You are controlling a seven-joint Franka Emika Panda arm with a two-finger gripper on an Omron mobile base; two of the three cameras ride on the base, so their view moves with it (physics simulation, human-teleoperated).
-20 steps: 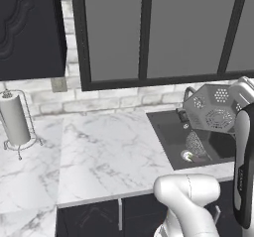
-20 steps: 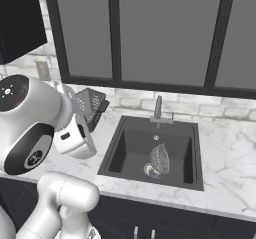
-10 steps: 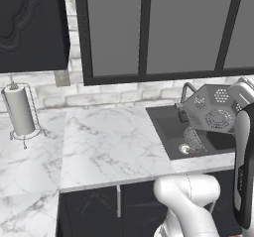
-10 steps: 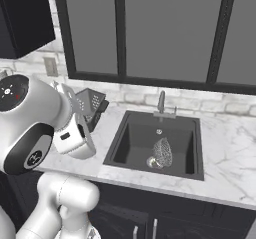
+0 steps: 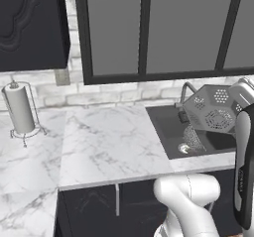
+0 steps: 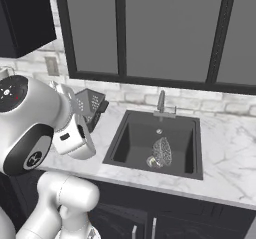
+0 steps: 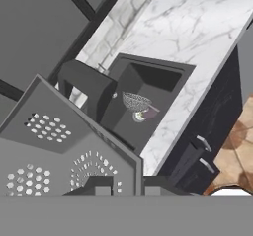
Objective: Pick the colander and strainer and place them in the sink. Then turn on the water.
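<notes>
Right up close in the hand view we see the gripper with its two dark tips pinching the wall of the colander, a grey bowl with flat sides and little groups of holes; the bowl is up in the air, not on the counter; in the left base view the colander hangs in front of the sink and hides part of it, with the white arm just beside it on the right; in the right base view the colander sits up by the white hand, above the marble counter on the left side of the sink; next we look down into the sink, a dark grey box set into the counter; the strainer lies inside it, tipped on its side, near the round drain; we can see the same strainer in the left base view, low in the basin, and again the strainer in the hand view; behind it, at the back edge of the sink, stands the grey faucet; far off to the left on the counter stands a paper towel roll in a wire holder; past all of that are the white brick wall and the big dark window.
</notes>
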